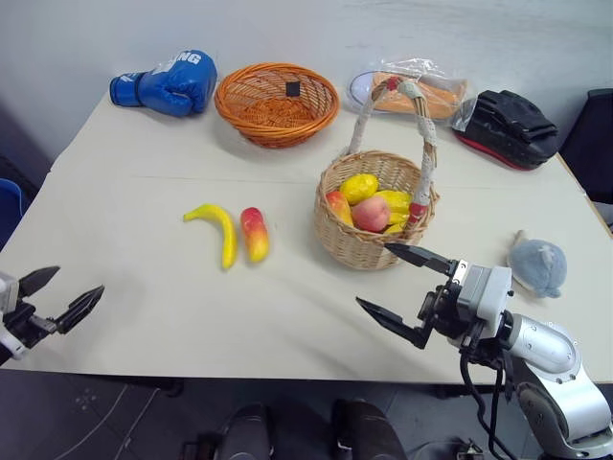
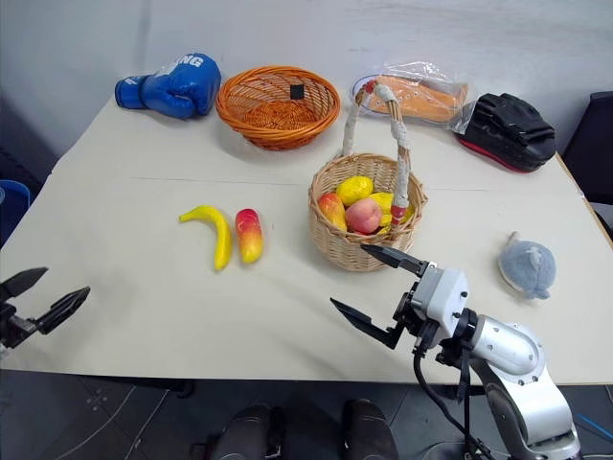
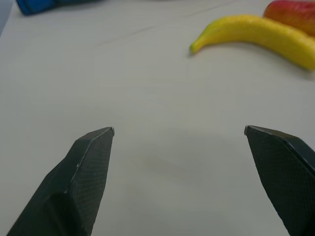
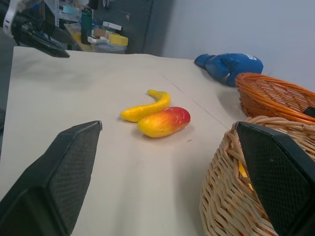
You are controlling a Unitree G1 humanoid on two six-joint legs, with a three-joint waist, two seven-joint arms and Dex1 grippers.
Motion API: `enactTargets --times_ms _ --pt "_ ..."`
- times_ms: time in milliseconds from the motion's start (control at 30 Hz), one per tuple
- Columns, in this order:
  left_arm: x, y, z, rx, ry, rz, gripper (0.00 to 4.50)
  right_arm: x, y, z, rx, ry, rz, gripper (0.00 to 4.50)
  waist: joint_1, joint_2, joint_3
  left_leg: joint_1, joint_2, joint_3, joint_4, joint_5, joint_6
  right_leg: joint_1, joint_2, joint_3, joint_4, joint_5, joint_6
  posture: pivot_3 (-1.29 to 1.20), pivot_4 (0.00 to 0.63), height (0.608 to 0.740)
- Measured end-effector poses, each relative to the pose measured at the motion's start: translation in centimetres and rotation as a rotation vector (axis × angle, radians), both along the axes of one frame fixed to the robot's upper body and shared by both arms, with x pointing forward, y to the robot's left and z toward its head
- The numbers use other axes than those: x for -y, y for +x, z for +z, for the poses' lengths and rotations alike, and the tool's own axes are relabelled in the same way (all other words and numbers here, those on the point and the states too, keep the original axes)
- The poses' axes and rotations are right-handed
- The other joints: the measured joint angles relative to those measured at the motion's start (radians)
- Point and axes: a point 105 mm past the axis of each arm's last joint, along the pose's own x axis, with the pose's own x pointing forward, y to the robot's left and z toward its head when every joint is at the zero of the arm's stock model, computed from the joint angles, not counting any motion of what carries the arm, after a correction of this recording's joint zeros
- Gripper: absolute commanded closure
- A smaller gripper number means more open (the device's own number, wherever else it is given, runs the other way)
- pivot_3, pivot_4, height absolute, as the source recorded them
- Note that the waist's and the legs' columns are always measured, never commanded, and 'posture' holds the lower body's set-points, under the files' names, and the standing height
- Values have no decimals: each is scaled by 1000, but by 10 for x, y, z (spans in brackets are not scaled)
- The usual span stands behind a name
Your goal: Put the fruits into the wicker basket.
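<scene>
Head views: the banana and mango lie side by side on the table, left of the wicker basket holding the peach. Left wrist: the left gripper, fingers spread and empty, could nudge the banana into the mango. Right wrist: the right gripper, spread wide beside the basket, might clip its rim.

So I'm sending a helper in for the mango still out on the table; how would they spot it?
Start at the wicker basket with the tall handle, mid-table. On the bare table beside it, on the blue glove's side, two fruits lie together. The mango is the stubby red-and-yellow one nearer the basket; the banana is all yellow and curved.
</scene>
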Motion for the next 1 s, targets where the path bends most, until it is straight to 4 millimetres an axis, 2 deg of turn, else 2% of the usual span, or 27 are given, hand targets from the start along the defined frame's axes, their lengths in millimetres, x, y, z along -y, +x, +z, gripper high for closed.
enactTargets --times_ms 33,100,167,300,400,567,700,900,1000 --pt "8 4 6 2 -18 -22 32 0 0 0 -2 -1 1 0 -2 0 0 0 0 0 0 1 2 0 0 0 0 0 0 0 150 740" --pt "34 24 14 -46 -72 -55 32 2 4 -3 -14 -3 -3 0 3 1 0 1 -1 -1 0 3 3 1 0 -1 1 0 0 0 150 740" --pt "60 42 9 -173 -52 -66 32 5 7 -5 -17 -2 -10 0 4 2 0 1 -1 0 0 4 3 1 7 1 1 1 2 0 150 740" --pt "104 69 3 -285 -91 -78 32 6 14 -10 -18 -8 -11 0 -6 2 0 0 0 2 0 6 -3 0 11 3 1 1 2 0 150 740" --pt "122 78 -4 -323 -77 -89 32 9 13 -16 -16 -14 -18 0 -15 2 0 1 -1 5 0 6 -6 -2 15 6 1 1 2 0 150 740" --pt "132 90 -16 -370 -12 -69 32 18 7 -29 -32 -14 -54 0 -10 2 0 1 0 5 0 6 -8 -2 16 7 1 0 0 0 150 740" --pt "135 96 -31 -417 -3 -51 32 24 7 -27 -11 -1 -90 0 -10 2 0 2 0 5 0 6 -7 -2 16 8 2 0 0 0 150 740" --pt "135 107 -38 -420 29 -31 32 25 6 -29 -8 19 -109 0 -10 2 0 2 0 5 0 6 -8 -2 16 8 3 0 0 0 150 740" --pt "139 109 -46 -430 32 -43 657 25 6 -29 -5 20 -119 0 -9 2 0 2 0 5 0 6 -8 -2 16 8 3 0 0 0 150 740"
